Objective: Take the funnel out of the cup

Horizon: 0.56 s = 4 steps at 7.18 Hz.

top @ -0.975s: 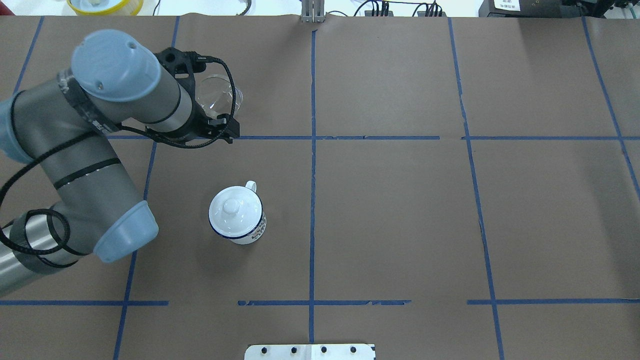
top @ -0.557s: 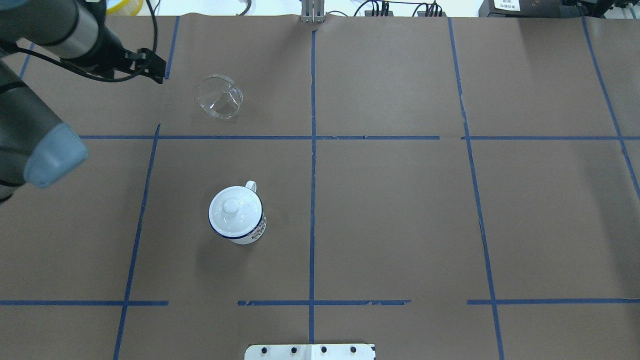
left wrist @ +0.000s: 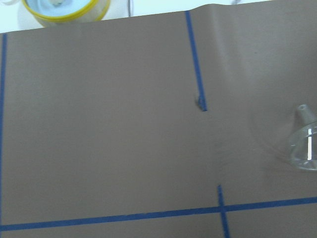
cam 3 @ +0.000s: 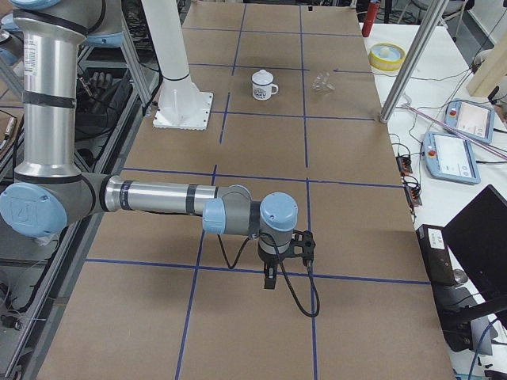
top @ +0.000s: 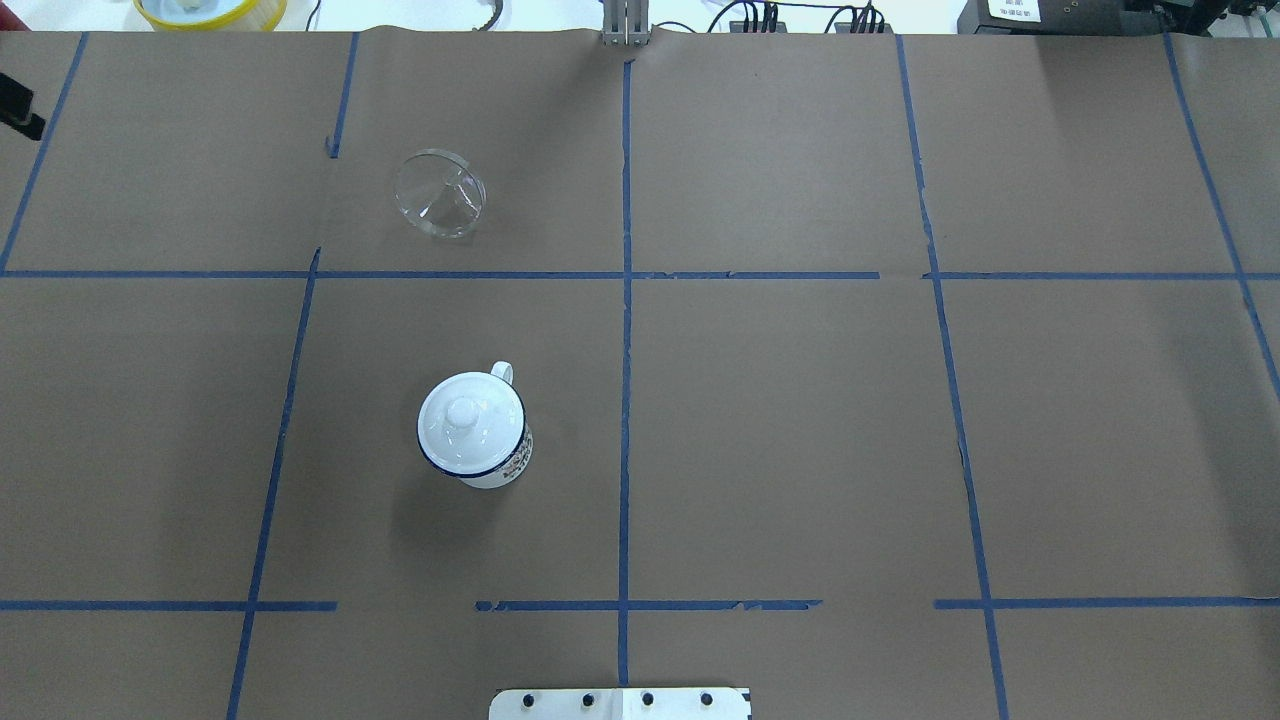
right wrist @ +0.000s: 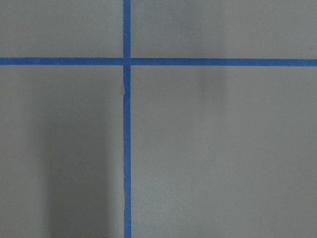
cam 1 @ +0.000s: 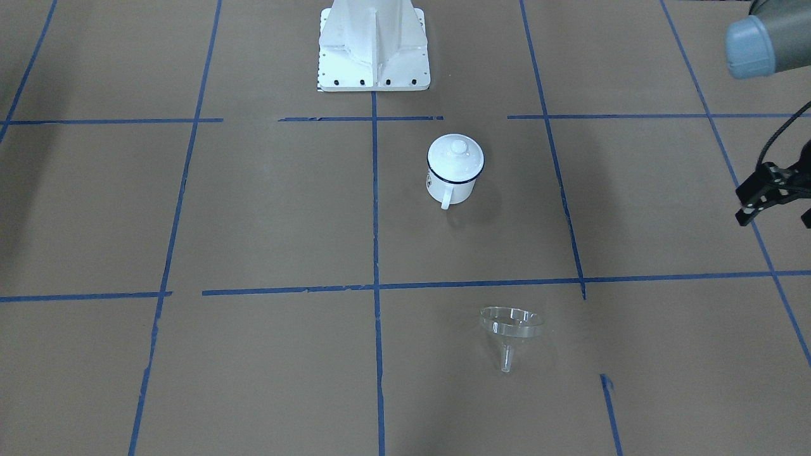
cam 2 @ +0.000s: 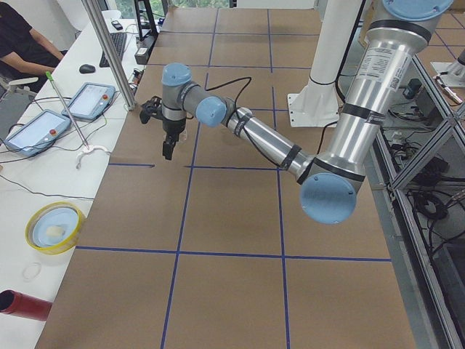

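Lying tipped on brown paper (top: 800, 450), clear funnel (top: 438, 195) sits apart from white lidded cup (cam 1: 457, 189); left claw (cam 1: 774, 218) released.

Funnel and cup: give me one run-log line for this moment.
funnel: lying on its side, apart from cup | cup: upright, lid on | left gripper: open, empty | status: funnel out
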Motion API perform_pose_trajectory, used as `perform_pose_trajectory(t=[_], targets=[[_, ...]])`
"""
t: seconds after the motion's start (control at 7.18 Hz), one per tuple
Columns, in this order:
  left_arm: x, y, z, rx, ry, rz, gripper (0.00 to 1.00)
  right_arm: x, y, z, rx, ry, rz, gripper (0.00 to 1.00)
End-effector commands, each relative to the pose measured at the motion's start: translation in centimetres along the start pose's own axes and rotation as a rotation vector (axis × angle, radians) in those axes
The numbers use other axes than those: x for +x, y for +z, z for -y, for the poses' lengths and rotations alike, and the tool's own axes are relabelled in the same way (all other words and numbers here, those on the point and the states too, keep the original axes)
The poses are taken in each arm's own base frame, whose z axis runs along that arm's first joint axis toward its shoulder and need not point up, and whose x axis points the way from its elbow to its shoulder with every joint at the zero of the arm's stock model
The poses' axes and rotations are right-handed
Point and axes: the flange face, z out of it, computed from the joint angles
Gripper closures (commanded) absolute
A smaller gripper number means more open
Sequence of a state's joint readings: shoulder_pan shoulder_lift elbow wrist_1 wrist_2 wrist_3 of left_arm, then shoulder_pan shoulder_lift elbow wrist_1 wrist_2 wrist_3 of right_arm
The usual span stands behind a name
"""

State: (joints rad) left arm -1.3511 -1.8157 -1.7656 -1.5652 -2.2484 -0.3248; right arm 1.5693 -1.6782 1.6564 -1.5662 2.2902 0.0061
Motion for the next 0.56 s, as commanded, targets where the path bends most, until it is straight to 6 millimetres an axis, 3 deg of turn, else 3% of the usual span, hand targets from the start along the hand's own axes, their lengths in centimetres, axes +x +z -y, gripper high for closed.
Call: perform_pose_trajectory(t=[0.0,0.14,0.28,0.42], targets=[[-12.8,2.7,-3.6,-0.090,0.088,-0.020,0.00,0.0,0.0,0.0,0.000,0.000,0.000,0.00],[-17.6,3.5,-4.9,-0.111,0.077,-0.013,0.00,0.0,0.0,0.0,0.000,0.000,0.000,0.00],[-21.1,4.8,-7.9,-0.145,0.069,-0.018,0.00,0.0,0.0,0.0,0.000,0.000,0.000,0.00],[-22.8,4.7,-9.6,-0.147,0.065,-0.017,0.00,0.0,0.0,0.0,0.000,0.000,0.000,0.00]])
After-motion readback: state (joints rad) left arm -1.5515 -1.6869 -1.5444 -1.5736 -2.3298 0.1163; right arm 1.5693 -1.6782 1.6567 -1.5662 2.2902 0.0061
